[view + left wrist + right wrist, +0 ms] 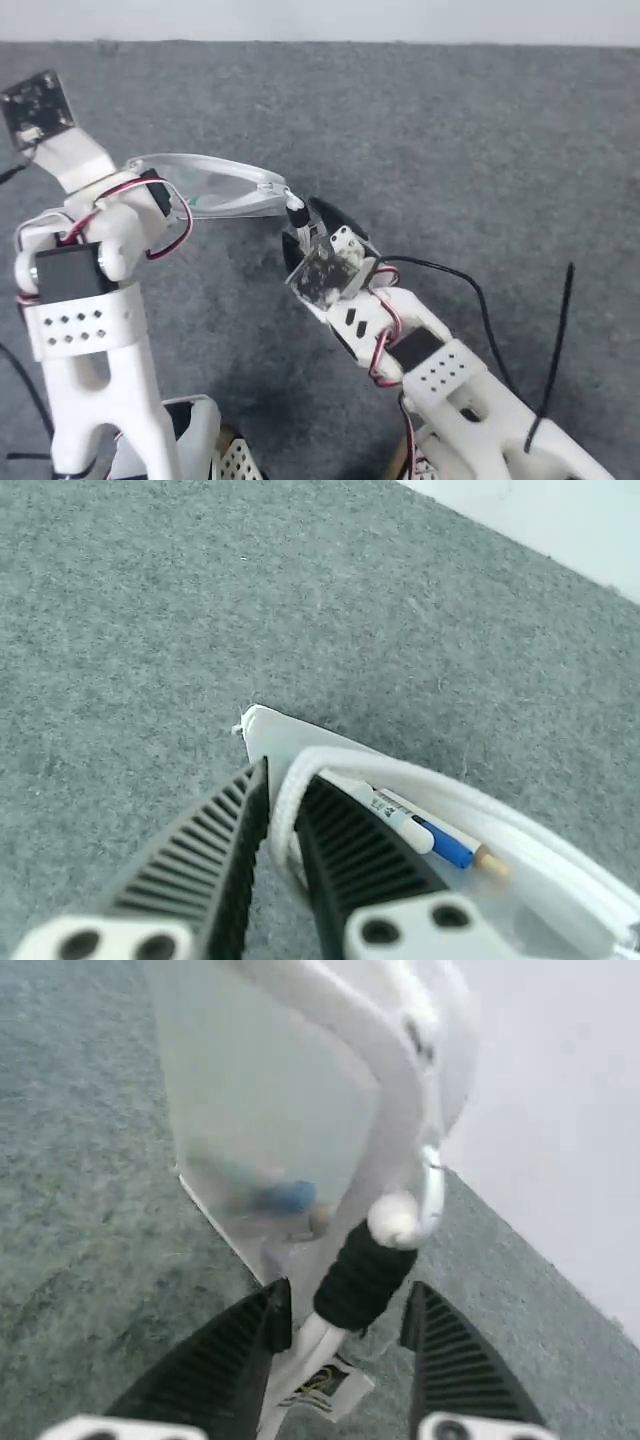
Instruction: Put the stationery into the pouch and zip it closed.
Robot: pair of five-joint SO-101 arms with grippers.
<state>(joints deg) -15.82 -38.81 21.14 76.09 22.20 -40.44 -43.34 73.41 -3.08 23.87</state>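
From above, a clear soft plastic pouch (pixel 215 190) stretches between both arms over the grey felt-like table (pixel 480 130). At the left wrist, the ribbed black left claw (pixel 280 825) pinches the pouch's white zip edge, with pens inside. At the right wrist, the right claw (pixel 345 1330) stands spread around the black corded zip pull (pixel 358 1275).

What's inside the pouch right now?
Through the clear pouch, several items lie inside: a white round-ended pen, a blue-ended pen, a tan-ended stick. The left gripper, jaws clamped on the zip edge, and the white zip band cover the rest.
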